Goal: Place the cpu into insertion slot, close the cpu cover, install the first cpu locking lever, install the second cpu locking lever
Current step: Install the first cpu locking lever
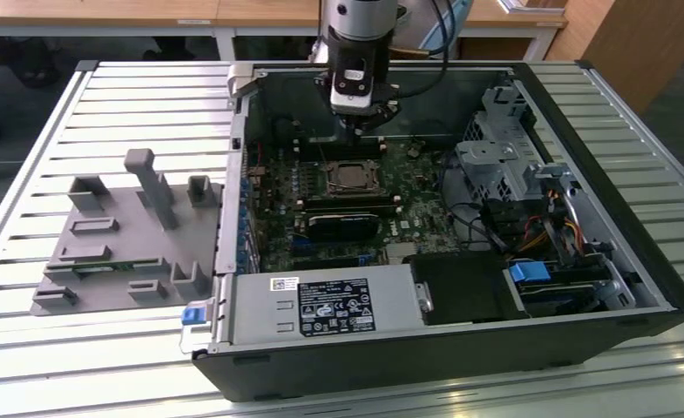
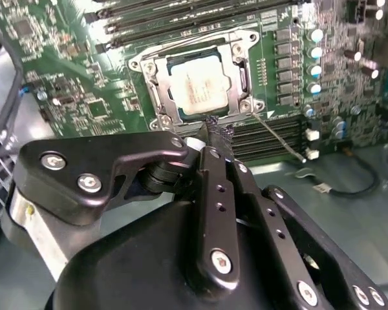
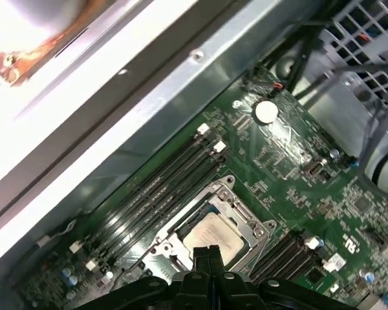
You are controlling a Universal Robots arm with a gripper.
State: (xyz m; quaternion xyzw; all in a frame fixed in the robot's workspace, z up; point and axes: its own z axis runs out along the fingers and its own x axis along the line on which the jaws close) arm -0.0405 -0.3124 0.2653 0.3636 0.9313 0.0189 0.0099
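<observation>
cpu: the cpu (image 2: pixel 199 88) lies flat in the insertion slot (image 2: pixel 160 119), pale metal face up, on the green motherboard (image 2: pixel 71 77); the exterior view shows it near the middle of the board (image 1: pixel 348 177).
cpu cover: the cpu cover (image 2: pixel 236 61) lies down over the chip as a silver frame, and the chip's face shows through its square cut-out; the first wrist view shows the same (image 3: pixel 246 216).
locking lever: one thin metal locking lever (image 2: pixel 279 135) runs out from a corner of the socket across the nearby memory slots (image 2: pixel 265 145), away from the frame's edge; I cannot tell how the other lever stands.
gripper: in the second wrist view the gripper (image 2: pixel 218 132) has its two fingers pressed together with nothing between them; their tip hangs just beside the socket's edge, near the foot of that lever. I cannot tell whether it touches anything.
arm: in the exterior view the gripper (image 1: pixel 362 129) reaches down into the open computer case (image 1: pixel 435 357), above the board's far part.
surroundings: the case lies on a slatted table (image 1: pixel 144 96); a grey fixture (image 1: pixel 109 244) sits beside it on the exterior view's left.
</observation>
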